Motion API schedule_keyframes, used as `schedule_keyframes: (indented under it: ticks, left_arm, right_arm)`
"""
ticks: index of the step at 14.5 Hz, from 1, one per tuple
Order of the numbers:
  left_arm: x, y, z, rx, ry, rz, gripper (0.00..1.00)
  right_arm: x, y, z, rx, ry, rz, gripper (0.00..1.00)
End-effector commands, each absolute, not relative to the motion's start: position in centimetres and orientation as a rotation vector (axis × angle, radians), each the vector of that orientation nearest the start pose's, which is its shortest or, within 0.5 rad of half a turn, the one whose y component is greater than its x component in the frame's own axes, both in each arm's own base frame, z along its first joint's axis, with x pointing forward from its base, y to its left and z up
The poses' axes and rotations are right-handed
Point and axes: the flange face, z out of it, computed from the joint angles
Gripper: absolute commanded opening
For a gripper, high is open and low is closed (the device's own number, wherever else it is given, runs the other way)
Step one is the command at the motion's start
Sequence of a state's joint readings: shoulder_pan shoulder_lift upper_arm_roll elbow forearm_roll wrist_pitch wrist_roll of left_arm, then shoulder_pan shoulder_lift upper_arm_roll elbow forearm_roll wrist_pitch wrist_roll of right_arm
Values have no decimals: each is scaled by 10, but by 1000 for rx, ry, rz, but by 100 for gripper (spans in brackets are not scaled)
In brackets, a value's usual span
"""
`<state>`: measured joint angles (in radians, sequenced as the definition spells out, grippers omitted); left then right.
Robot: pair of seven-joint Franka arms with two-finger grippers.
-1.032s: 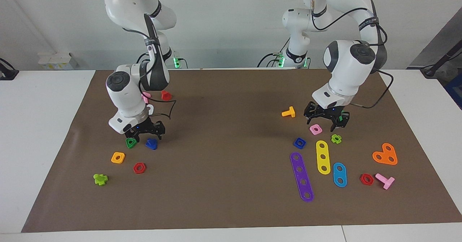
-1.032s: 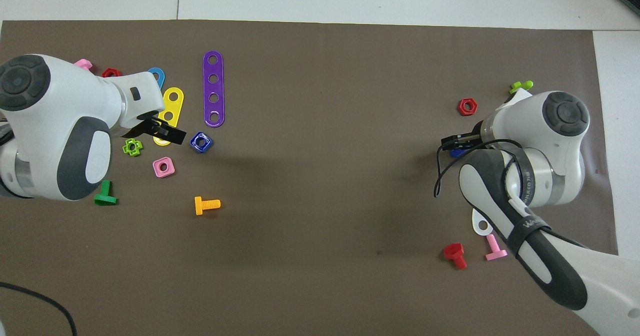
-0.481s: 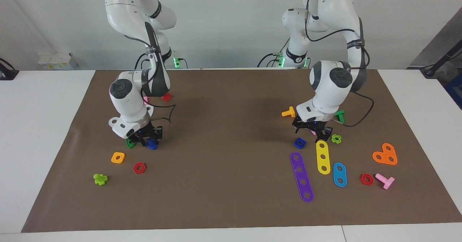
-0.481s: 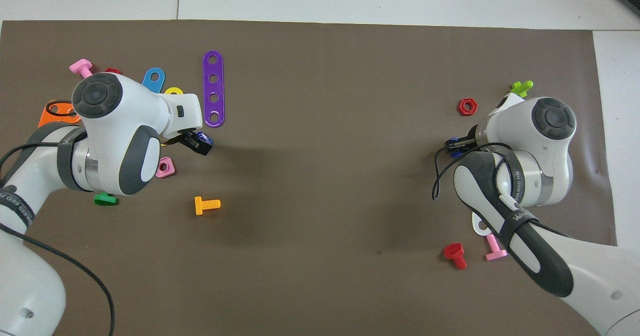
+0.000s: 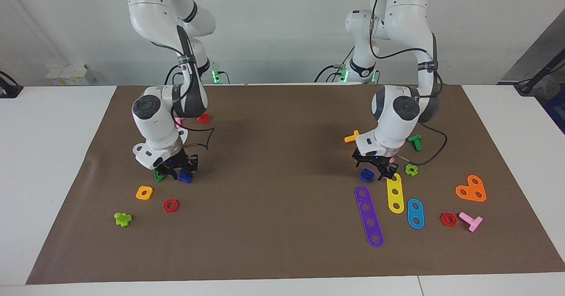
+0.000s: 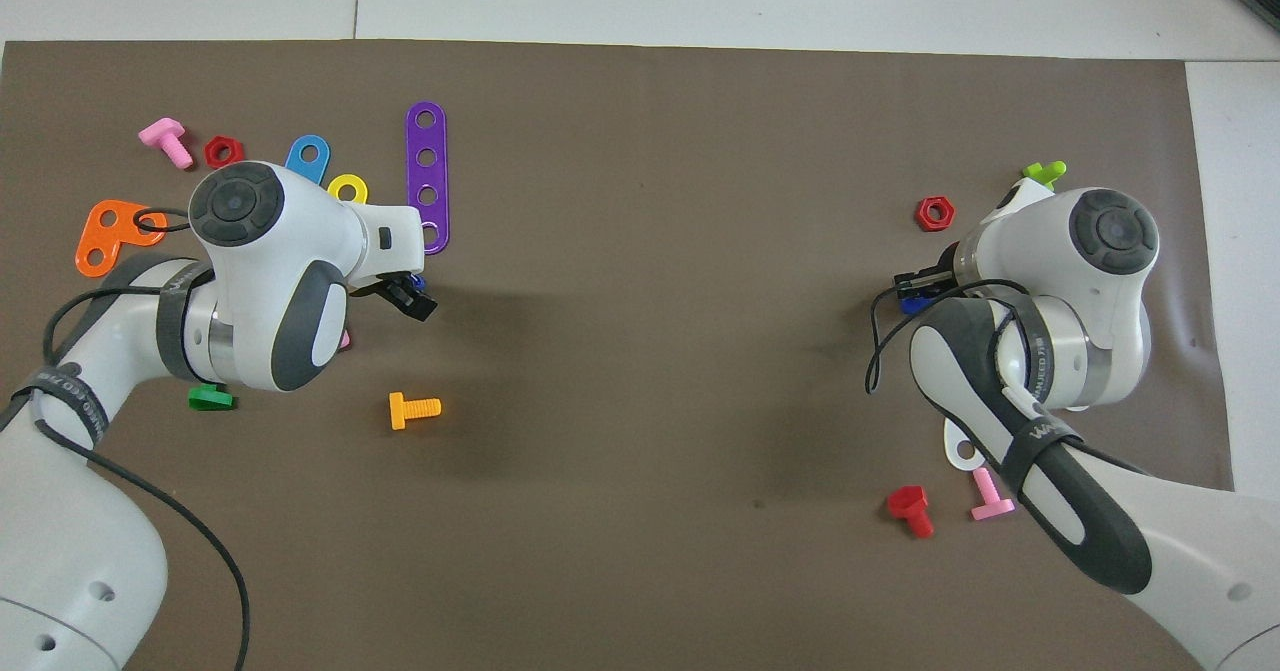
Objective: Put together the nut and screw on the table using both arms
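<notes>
The dark blue nut (image 5: 366, 175) lies on the brown mat (image 5: 282, 234) beside a purple strip (image 5: 369, 216), toward the left arm's end. My left gripper (image 5: 374, 168) is low over it, open, with a finger on either side; in the overhead view only a sliver of the nut (image 6: 417, 280) shows under the gripper (image 6: 405, 293). The dark blue screw (image 5: 186, 177) lies on the mat toward the right arm's end. My right gripper (image 5: 178, 171) is down at it, beside a green nut (image 5: 159, 175). In the overhead view the screw (image 6: 911, 303) shows partly under that gripper (image 6: 915, 281).
Around the nut lie a yellow strip (image 5: 395, 194), a lime nut (image 5: 411, 169), an orange bolt (image 5: 352, 137) and a green bolt (image 5: 415, 142). Near the screw lie an orange nut (image 5: 144, 192), a red hexagonal nut (image 5: 170, 205) and a lime bolt (image 5: 123, 219).
My left gripper has moved from over the pink nut to over the blue nut and come down. My right gripper has dropped onto the blue screw and has stayed there since.
</notes>
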<state>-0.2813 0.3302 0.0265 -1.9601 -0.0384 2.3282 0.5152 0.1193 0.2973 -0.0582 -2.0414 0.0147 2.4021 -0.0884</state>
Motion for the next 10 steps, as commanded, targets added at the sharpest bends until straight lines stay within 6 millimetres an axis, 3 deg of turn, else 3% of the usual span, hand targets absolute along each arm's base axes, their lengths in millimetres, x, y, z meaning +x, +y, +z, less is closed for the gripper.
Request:
schedule_keyframes:
  ticks: [1, 2, 7, 8, 10]
  left_arm:
    - [583, -154, 297, -2911, 1205, -84, 90]
    - [580, -154, 292, -2907, 1211, -88, 89]
    - [578, -156, 290, -2904, 1220, -76, 80]
    - [577, -156, 289, -2905, 1221, -67, 77]
    - [574, -157, 286, -2905, 1223, -57, 70]
  right_arm:
    - [599, 34, 307, -3121, -251, -100, 24]
    - [599, 34, 307, -3121, -251, -100, 0]
    - [601, 34, 309, -3111, -225, -100, 0]
    - [602, 35, 314, -3109, -221, -107, 0]
    - [613, 44, 343, -3092, -174, -104, 0]
